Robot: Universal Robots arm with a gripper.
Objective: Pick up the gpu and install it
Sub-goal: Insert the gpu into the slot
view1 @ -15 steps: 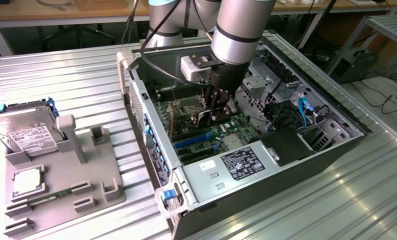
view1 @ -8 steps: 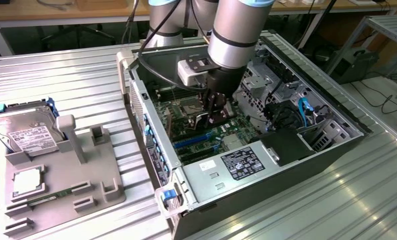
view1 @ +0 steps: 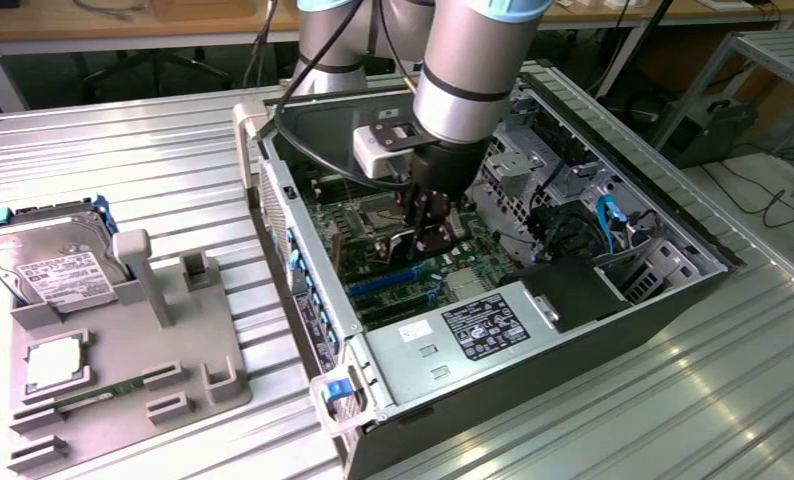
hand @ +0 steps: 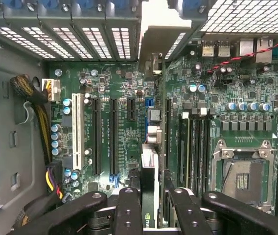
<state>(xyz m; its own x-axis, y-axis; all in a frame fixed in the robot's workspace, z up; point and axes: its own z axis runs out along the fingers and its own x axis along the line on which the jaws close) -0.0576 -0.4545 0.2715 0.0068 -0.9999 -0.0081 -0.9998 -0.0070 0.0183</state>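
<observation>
The end effector (view1: 431,232) reaches down into the open computer case (view1: 664,290) that lies on its side on the ribbed metal tabletop (view1: 130,160). It is closed on the gpu (hand: 149,196), gripping the thin card edge-on between its fingers (hand: 129,210). In the wrist view the card runs away from the fingers toward the rear wall of the case, and its silver bracket (hand: 158,34) stands against the row of perforated slot covers (hand: 65,41) there. The card hangs over the green motherboard (hand: 207,98), between the long black expansion slots (hand: 113,137) on one side and the memory slots and the empty processor socket (hand: 242,178) on the other; whether its lower edge already touches a slot I cannot tell.

In the exterior view a power supply with a dark label (view1: 484,328) fills the near end of the case. At the exterior view's left, well apart from the case, a grey parts holder (view1: 170,370) carries a hard drive (view1: 50,262) standing on edge, a processor (view1: 57,365) and a memory stick (view1: 97,395).
</observation>
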